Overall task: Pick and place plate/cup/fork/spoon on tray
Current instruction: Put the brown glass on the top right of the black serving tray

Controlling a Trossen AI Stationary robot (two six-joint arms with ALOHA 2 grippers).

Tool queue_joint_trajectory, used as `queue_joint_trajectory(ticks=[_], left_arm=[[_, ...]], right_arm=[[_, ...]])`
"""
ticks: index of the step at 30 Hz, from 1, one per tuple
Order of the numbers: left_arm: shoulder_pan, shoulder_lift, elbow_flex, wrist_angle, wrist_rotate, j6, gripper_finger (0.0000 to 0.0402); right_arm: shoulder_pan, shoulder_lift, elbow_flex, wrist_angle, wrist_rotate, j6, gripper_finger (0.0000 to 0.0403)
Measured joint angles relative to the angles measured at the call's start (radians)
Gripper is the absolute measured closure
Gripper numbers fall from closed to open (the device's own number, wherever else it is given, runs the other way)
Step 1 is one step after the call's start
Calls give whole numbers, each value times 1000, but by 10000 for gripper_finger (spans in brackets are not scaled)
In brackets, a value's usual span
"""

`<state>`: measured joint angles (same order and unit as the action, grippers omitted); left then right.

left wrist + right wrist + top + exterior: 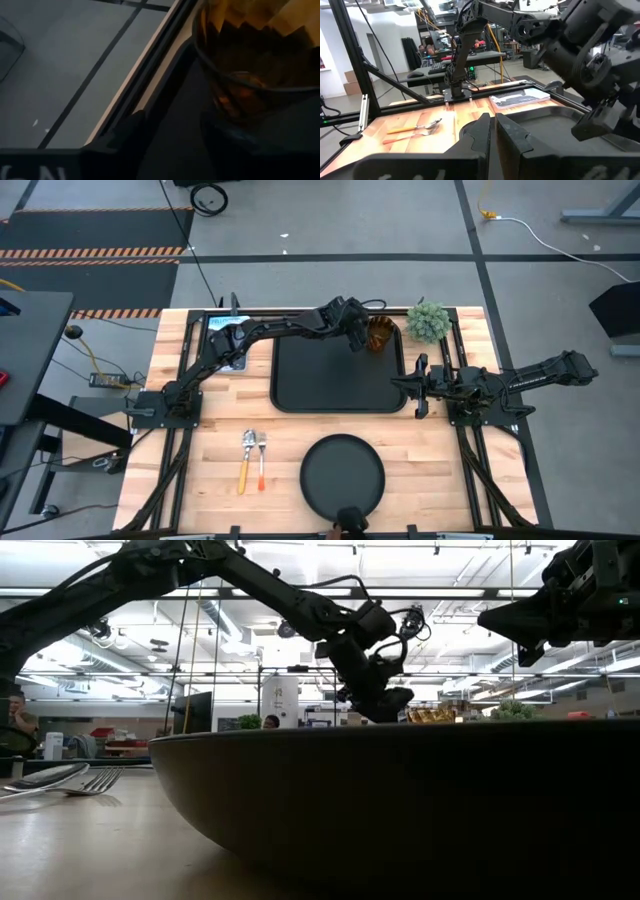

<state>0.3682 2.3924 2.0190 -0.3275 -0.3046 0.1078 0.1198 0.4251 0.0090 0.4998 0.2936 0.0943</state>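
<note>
The left gripper (358, 335) reaches across the tray (300, 380) to its far right corner, where the cup (381, 334) stands just beside it on the side away from the arm's base. In the left wrist view the cup (250, 65) fills the space just ahead of the dark fingers (120, 137), which stand apart; one finger lies on the near side of the cup, and the glass does not appear pinched between them. So the gripper looks open, with nothing firmly held. Whether the cup's base rests inside the tray's rim or on it cannot be told; it seems to sit at the corner, probably so the middle stays free for the plate.

The plate (342, 473), fork (262, 460) and spoon (246, 460) lie well behind the left gripper, toward the near table edge, off the tray, fork and spoon side by side. They are likely still to be moved.

The right gripper (420, 386) waits just off the tray's right rim, its fingers (515, 137) pressed together and empty.
</note>
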Motion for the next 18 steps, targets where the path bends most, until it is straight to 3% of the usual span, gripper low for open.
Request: queue_joint_trajectory(ticks=[10,18], left_arm=[[-11,-1,0,18,37,8,165],[-9,-1,1,29,57,16,161]], right_arm=[[0,0,0,0,0,0,369],[0,0,0,0,0,0,369]])
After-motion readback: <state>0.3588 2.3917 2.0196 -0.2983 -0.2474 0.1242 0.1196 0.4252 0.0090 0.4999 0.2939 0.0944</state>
